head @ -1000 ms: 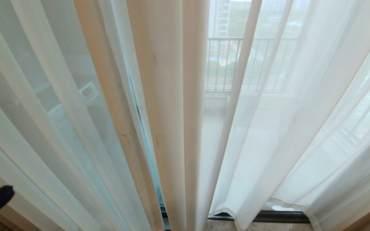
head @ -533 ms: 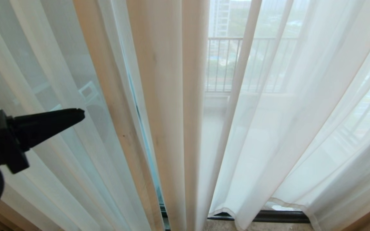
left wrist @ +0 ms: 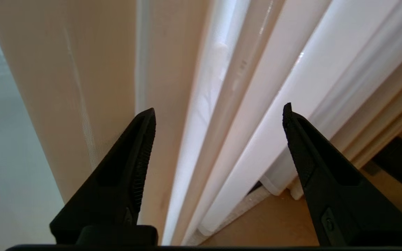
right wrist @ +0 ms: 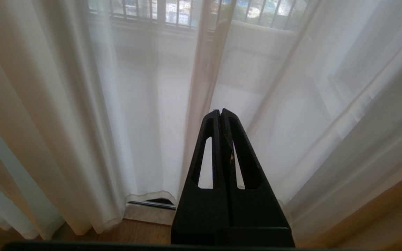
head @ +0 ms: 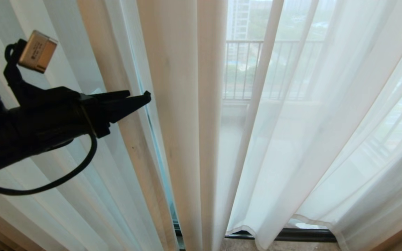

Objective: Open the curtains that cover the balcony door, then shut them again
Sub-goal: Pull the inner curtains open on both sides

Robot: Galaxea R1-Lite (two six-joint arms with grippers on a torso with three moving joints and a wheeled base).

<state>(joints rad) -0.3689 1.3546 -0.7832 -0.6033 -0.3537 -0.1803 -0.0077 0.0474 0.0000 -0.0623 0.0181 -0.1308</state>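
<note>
A: What has changed?

B: The left gripper [head: 140,97] has come up from the lower left corner of the head view and now points at the folds just left of the middle. It was pinched together as it rose; now its fingers [left wrist: 141,150] stand well apart with nothing between them, tips close to the fabric but not around any fold.

A: And that means?

B: I judge it is lining up its first grab, so the opening step has not begun. The curtains [head: 309,139] hang drawn across the balcony door [head: 291,235], whose dark bottom rail shows under the hem on the right, and the balcony railing [head: 243,69] shows through the sheer cloth.

A: The other arm?

B: The right gripper [right wrist: 221,113] sits low in front of the right-hand folds, fingers pressed together, empty, touching nothing.

A: Counts?

B: Two grippers, one door. The curtains seem to be two panels meeting near the middle, though among so many folds I cannot be sure.
</note>
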